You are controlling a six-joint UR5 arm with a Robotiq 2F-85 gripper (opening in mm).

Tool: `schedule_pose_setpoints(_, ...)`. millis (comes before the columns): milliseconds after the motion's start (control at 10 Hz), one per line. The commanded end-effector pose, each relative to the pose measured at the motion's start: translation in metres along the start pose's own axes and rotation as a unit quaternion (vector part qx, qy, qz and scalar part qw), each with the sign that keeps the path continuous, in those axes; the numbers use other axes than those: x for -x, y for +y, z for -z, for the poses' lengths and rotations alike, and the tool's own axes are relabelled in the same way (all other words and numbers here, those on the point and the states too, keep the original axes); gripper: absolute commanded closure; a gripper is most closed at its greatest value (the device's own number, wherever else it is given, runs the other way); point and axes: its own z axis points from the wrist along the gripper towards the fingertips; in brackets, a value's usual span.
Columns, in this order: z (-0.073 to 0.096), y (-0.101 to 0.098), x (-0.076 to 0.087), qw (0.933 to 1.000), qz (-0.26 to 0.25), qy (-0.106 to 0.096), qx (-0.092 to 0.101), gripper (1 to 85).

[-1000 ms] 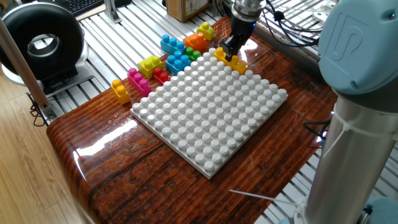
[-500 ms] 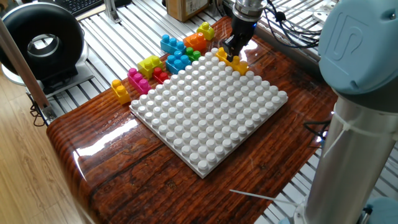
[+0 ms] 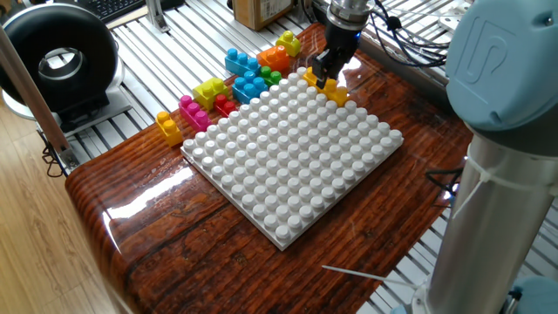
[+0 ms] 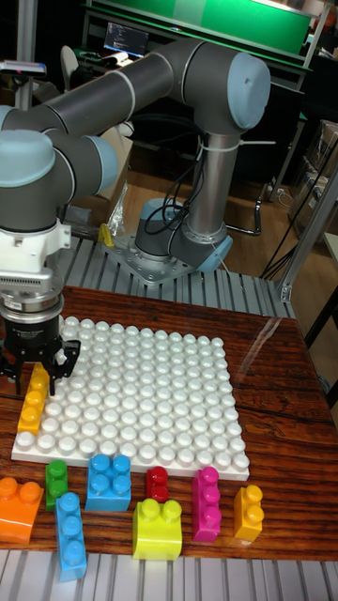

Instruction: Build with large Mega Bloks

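My gripper (image 3: 324, 73) is letting go of a long yellow brick (image 3: 327, 87) at the far corner of the white studded baseplate (image 3: 292, 166). In the tall fixed view the gripper (image 4: 38, 369) is at the upper end of this yellow brick (image 4: 32, 406), which lies along the left edge column of the baseplate (image 4: 141, 394). Loose Mega Bloks sit beside the plate: orange (image 4: 21, 504), green (image 4: 56, 479), two blue (image 4: 111, 481), red (image 4: 158, 483), lime (image 4: 158, 531), magenta (image 4: 206, 504) and yellow (image 4: 249, 512).
The wooden table (image 3: 166, 235) ends close to the loose bricks. A black round device (image 3: 57, 57) stands at the far left and a cardboard box (image 3: 261, 9) behind the bricks. The arm's grey column (image 3: 501, 174) rises at the right, with cables (image 3: 410, 39) nearby.
The baseplate has slid slightly to the left compared with one second ago. The gripper and the yellow brick have barely moved.
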Motion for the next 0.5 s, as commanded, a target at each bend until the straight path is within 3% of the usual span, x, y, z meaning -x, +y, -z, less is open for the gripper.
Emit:
schedule_pose_setpoints(0,0.012,-0.010,-0.003,0.9998,0.008,0.017,-0.007,38.0)
schedule_pose_setpoints(200,0.018,-0.016,-0.001,0.9996,0.008,0.024,-0.016,41.7)
schedule_pose_setpoints(400,0.021,-0.032,0.011,0.9991,0.020,0.014,-0.036,46.0)
